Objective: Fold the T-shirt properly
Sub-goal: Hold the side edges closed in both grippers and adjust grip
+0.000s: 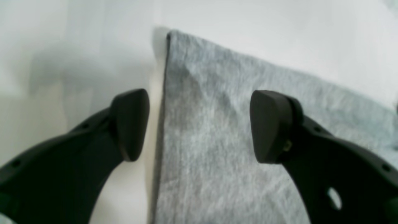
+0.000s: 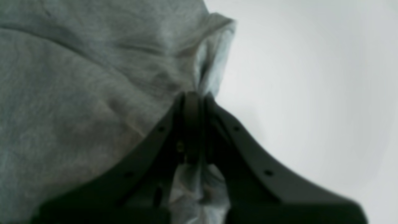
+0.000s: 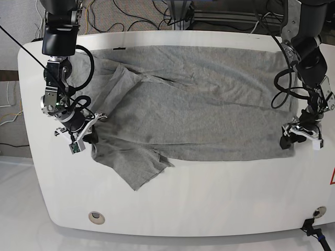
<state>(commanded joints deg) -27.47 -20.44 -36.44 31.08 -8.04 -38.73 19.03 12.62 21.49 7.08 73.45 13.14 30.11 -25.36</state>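
A grey T-shirt (image 3: 188, 104) lies spread across the white table (image 3: 209, 204), its near left sleeve (image 3: 133, 167) pointing toward the front edge. My right gripper (image 2: 194, 96) is shut on a bunched edge of the grey T-shirt (image 2: 77, 93); in the base view the right gripper (image 3: 86, 133) sits at the shirt's left side. My left gripper (image 1: 199, 124) is open, its fingers (image 1: 130, 124) straddling the straight edge of the T-shirt (image 1: 233, 140). In the base view the left gripper (image 3: 293, 137) rests at the shirt's near right corner.
The white table (image 1: 77, 62) shows bare beside the shirt's hem. Cables (image 3: 136, 15) run behind the table's far edge. Round fittings (image 3: 96, 217) sit near the front corners. A red marking (image 3: 332, 178) is at the right rim.
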